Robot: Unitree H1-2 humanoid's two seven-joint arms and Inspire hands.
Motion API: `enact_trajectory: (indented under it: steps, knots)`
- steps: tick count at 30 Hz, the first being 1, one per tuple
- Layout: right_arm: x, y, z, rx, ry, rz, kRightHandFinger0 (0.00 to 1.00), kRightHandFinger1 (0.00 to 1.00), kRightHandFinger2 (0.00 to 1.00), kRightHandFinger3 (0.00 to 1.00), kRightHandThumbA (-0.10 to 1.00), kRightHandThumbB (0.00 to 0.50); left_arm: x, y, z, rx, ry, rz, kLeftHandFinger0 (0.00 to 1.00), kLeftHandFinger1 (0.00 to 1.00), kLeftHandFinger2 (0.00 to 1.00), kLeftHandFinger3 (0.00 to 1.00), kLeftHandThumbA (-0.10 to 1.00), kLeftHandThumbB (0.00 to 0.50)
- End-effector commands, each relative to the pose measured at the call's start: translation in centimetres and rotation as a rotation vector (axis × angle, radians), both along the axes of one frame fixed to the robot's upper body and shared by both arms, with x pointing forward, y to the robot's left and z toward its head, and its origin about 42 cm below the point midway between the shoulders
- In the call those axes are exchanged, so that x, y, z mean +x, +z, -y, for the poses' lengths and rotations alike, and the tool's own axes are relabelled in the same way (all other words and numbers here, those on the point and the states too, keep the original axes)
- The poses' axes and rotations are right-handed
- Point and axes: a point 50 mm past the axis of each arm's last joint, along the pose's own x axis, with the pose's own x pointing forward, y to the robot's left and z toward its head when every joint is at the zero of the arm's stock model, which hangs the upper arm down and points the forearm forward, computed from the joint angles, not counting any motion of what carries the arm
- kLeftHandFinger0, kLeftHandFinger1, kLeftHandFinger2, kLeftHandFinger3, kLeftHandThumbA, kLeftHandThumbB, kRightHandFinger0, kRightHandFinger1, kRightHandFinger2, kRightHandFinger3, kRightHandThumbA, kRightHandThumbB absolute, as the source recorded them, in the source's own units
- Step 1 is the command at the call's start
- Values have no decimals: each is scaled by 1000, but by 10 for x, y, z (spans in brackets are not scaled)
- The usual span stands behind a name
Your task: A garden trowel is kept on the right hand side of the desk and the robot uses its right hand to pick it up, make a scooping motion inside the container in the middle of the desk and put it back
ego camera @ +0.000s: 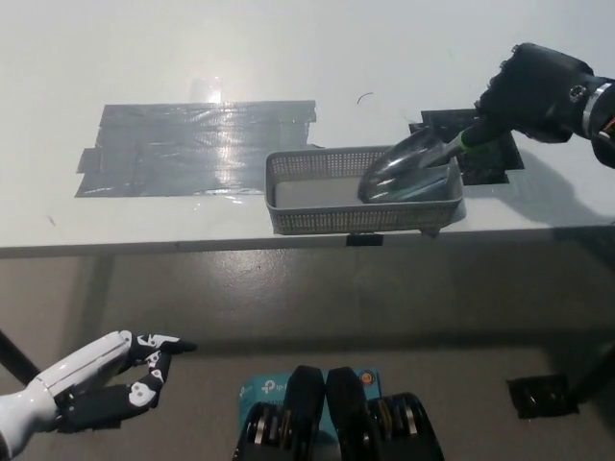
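Only legible text: "tp-link" logo on teal box (269, 389), right of white left hand (96, 379). Nothing else readable.

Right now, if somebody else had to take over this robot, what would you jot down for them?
Right hand: shut on the trowel, whose blade is tilted down inside the right end of the basket.
Left hand: open, holding nothing, resting low at the left, below the desk edge.
Basket sits mid-desk near the front edge.
Done: trowel picked up, scooping under way.
Left: finish the scoop, lift out, lay the trowel back on the desk's right side.
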Motion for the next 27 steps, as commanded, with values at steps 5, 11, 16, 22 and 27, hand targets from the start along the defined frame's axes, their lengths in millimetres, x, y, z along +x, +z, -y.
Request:
enact_trajectory:
  steps: [5, 11, 16, 22, 27]
  knots:
    - [-4, 9, -13, 32, -4, 73, 0, 10, 307, 174, -37, 0, 4, 17, -4, 24, -21, 22, 1000, 964, 886, 1000, 1000, 361]
    - [-9, -39, -30, 87, -45, -22, 0, 36, 378, 150, 69, 0, 7, 19, -3, 24, -29, 23, 1000, 937, 896, 1000, 1000, 370]
    - [-15, -69, -41, 144, -71, -92, 0, 47, 372, 227, -44, 0, 6, 15, -2, 26, -31, 20, 1000, 956, 896, 1000, 1000, 359]
    - [-15, -88, -61, 200, -83, -139, 0, 47, 390, 421, -100, 0, 6, 13, -1, 32, -33, 13, 1000, 971, 885, 1000, 1000, 366]
    - [-9, -104, -70, 331, -156, -200, 0, 45, 384, 252, -100, 0, 6, 9, 1, 25, -37, 1, 1000, 946, 868, 1000, 1000, 371]
